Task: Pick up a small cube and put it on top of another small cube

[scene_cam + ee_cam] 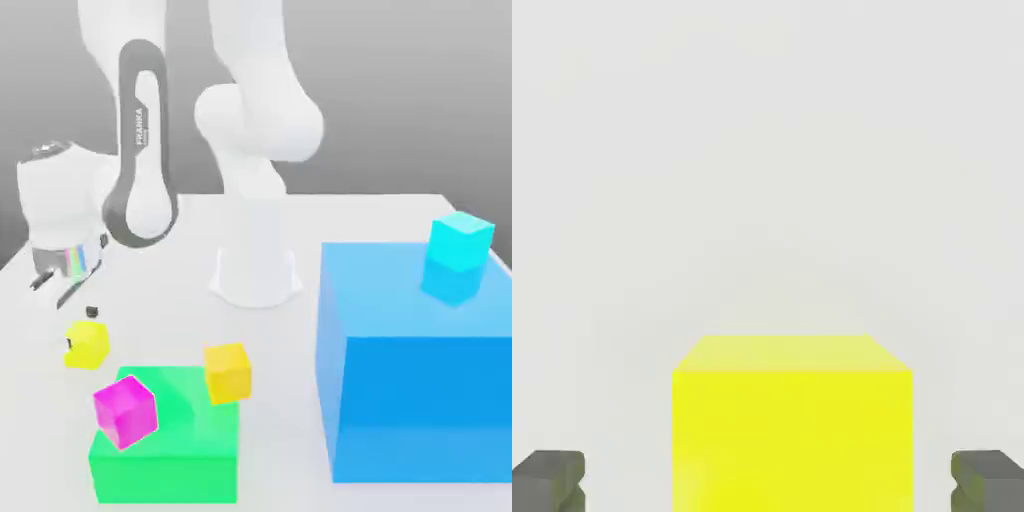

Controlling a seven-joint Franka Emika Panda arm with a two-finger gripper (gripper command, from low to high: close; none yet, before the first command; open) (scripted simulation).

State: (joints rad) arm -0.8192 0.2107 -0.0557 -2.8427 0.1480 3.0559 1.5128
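The lemon-yellow cube [86, 343] sits on the white tabletop [380, 215], at the exterior view's left, just beside the green block [170, 455]. The gripper [78, 297] hangs close above it with its jaws spread wide; in the hand view the lemon-yellow cube [792, 430] lies between the two dark fingertips [548, 480], apart from both. The golden yellow cube [228, 372] seems to rest at the green block's far edge, though its footing is hard to judge. A magenta cube [126, 410] stands on the green block. A cyan cube [460, 243] tops the blue block [420, 400].
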